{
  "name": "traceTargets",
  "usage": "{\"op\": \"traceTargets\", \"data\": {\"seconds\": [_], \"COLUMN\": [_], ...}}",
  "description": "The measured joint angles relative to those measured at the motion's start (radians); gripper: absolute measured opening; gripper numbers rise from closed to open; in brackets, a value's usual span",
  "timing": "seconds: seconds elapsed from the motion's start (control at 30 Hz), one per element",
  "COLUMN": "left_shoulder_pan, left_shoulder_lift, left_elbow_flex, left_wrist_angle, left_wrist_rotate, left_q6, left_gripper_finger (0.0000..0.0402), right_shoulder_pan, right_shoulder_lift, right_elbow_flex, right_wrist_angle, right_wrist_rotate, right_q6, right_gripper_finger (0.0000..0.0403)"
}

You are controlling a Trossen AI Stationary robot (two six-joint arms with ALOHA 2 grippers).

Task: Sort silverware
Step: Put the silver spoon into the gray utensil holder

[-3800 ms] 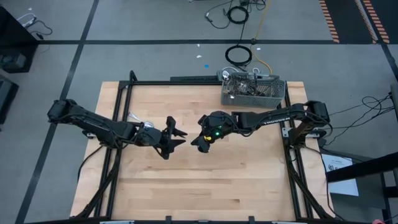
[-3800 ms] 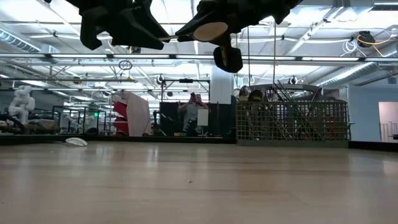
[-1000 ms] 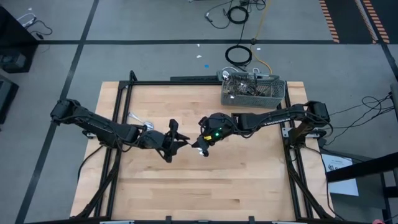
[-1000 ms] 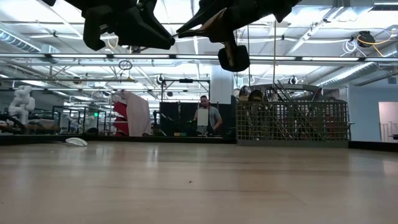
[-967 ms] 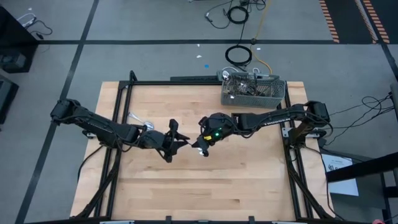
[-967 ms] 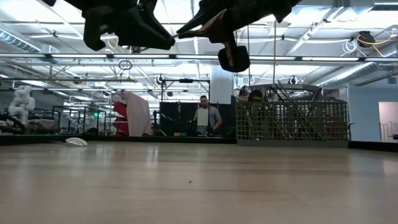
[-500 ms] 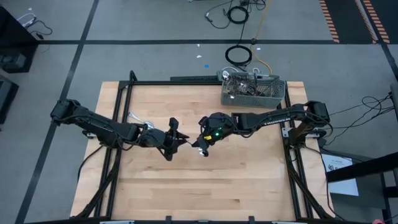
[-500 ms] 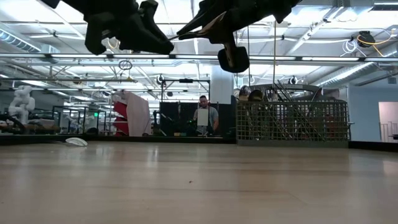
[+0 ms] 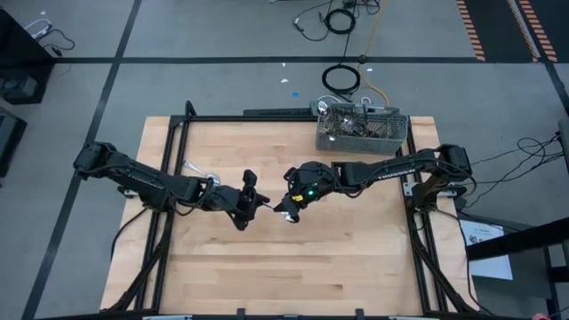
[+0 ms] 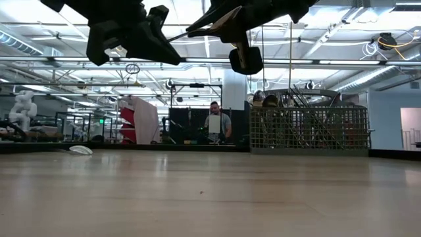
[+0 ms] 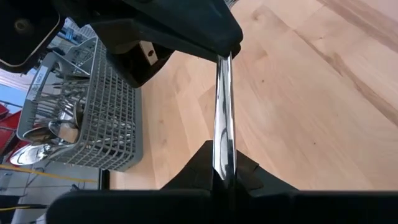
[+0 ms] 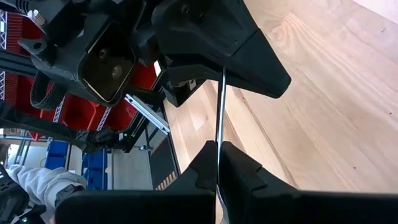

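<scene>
Above mid-table, a slim utensil point(image 11: 222, 118) is bridging two grippers: the left gripper point(image 9: 253, 201) is clamping one end between closed fingers point(image 11: 205, 163), the right gripper point(image 9: 283, 206) pinching the other. Farther back, more silverware point(image 9: 348, 119) is standing in the basket point(image 9: 363, 130) at the table's point(image 9: 293, 267) rear right.

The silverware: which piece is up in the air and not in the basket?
The thin shiny piece clamped between both end effectors, left and right, above the table. Most of the others sit in the grey basket.
</scene>
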Motion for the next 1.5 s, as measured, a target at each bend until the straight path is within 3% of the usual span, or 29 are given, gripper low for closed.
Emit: {"op": "traceTargets", "data": {"seconds": [0.2, 0.4, 0.57, 0.7, 0.93, 1.1, 1.27, 1.37, 1.5], "left_shoulder_pan": [0.000, 0.000, 0.000, 0.000, 0.011, 0.073, 0.150, 0.190, 0.197], "left_shoulder_lift": [0.000, 0.000, 0.000, -0.001, -0.057, -0.169, -0.329, -0.386, -0.373], "left_elbow_flex": [0.000, 0.000, 0.000, 0.000, 0.000, 0.000, 0.000, 0.000, 0.000], "left_wrist_angle": [0.003, 0.006, 0.003, 0.006, -0.028, -0.061, 0.003, 0.122, 0.342], "left_wrist_rotate": [0.001, 0.003, 0.003, 0.005, 0.007, 0.048, 0.207, 0.335, 0.451], "left_q6": [-0.001, -0.004, -0.004, -0.074, -0.171, -0.246, -0.408, -0.553, -0.733], "left_gripper_finger": [0.0011, 0.0011, 0.0011, 0.0010, 0.0010, 0.0010, 0.0010, 0.0010, 0.0010], "right_shoulder_pan": [0.000, -0.007, -0.048, -0.084, -0.135, -0.159, -0.172, -0.171, -0.159], "right_shoulder_lift": [0.000, 0.000, -0.012, -0.053, -0.200, -0.300, -0.344, -0.340, -0.281], "right_elbow_flex": [0.000, 0.000, -0.001, -0.001, -0.001, -0.001, -0.001, -0.001, -0.001], "right_wrist_angle": [0.004, 0.010, 0.009, 0.000, -0.001, -0.006, 0.008, 0.038, 0.256], "right_wrist_rotate": [0.000, 0.004, -0.113, -0.148, -0.088, -0.040, -0.039, -0.038, -0.039], "right_q6": [-0.042, -0.137, -0.206, -0.285, -0.512, -0.664, -0.801, -0.894, -0.892], "right_gripper_finger": [0.0025, 0.0120, 0.0197, 0.0230, 0.0231, 0.0223, 0.0222, 0.0222, 0.0222]}}
